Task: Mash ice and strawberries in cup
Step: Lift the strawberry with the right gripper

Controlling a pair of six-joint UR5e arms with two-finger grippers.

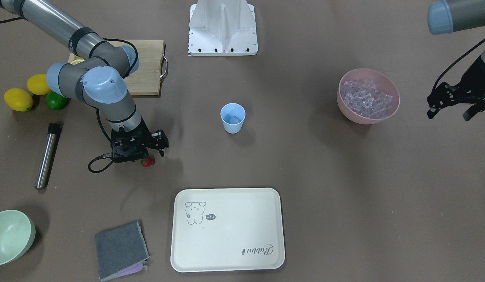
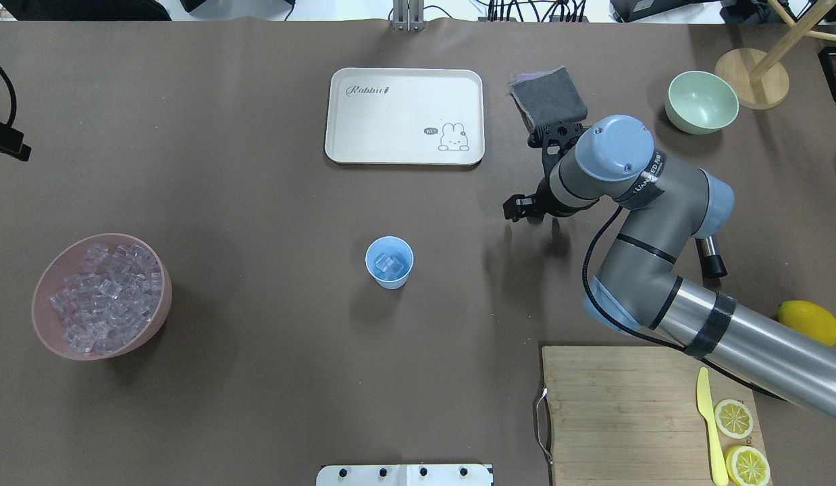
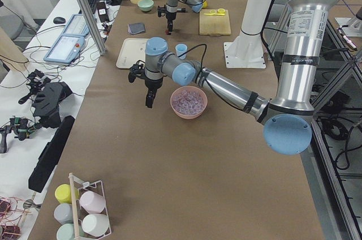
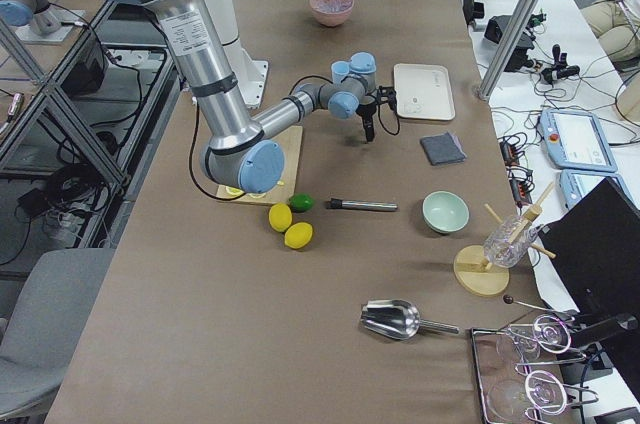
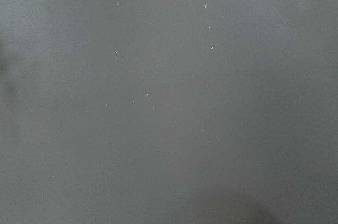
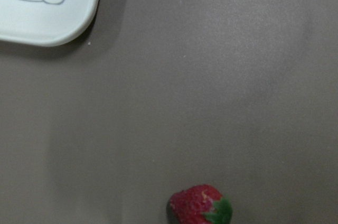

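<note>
The light blue cup [image 1: 232,126] stands upright mid-table with a piece of ice [image 2: 389,263] inside. More ice [image 1: 366,98] fills the pink bowl [image 1: 354,114]. One red strawberry [image 1: 148,162] with a green top lies on the brown table, and shows at the bottom edge of the right wrist view as the strawberry [image 6: 199,206]. My right gripper [image 1: 142,153] hangs just over it, pointing down, jaws open, nothing held. My left gripper [image 1: 450,112] hovers open and empty beyond the pink bowl, away from the cup. The left wrist view shows only bare table.
A cream tray [image 1: 227,250] lies near the strawberry, a grey cloth [image 1: 120,248] and pale green bowl [image 1: 9,237] beside it. A metal cylinder [image 1: 47,156], two lemons [image 1: 17,100], a lime [image 1: 55,101] and a wooden board [image 1: 148,70] sit by the right arm.
</note>
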